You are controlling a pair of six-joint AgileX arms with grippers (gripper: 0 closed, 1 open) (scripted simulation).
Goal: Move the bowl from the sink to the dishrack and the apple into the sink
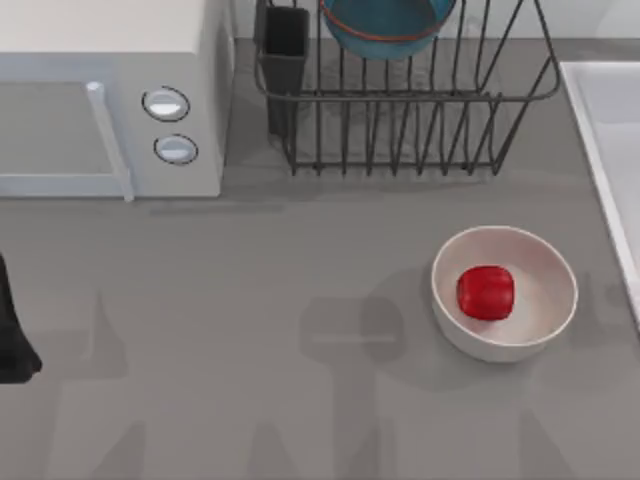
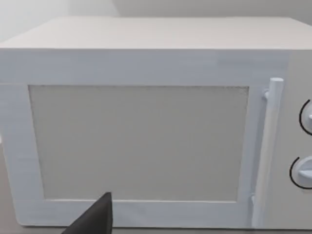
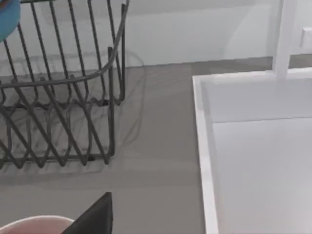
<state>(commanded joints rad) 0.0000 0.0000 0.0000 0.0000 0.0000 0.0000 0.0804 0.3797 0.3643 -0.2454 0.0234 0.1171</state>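
While the blue bowl (image 1: 388, 25) sits up in the dishrack (image 1: 420, 120) at the far side of the table, leaning among the upright wires, the apple (image 1: 486, 292) lies inside an off-white bowl (image 1: 505, 292) on the grey table (image 1: 250, 330), nearer the front and toward the right. No fingers are near the fruit: the left arm (image 1: 12, 335) shows as a dark shape at the table's left edge, well apart from it, and whether either gripper is open or closed cannot be told (each wrist view catches just a dark wedge of hardware at its lower edge). Between the apple and the sink (image 1: 612, 150), which runs along the right edge, stands the white bowl's own wall and a strip of bare table. A black utensil cup (image 1: 285, 60) hangs at the rack's left corner, just beside a white microwave (image 1: 110, 100) with two round knobs and a bar handle. From the right wrist view, the rack's corner (image 3: 73, 107) and the sink's raised rim (image 3: 202, 146) stand apart with grey table between them.
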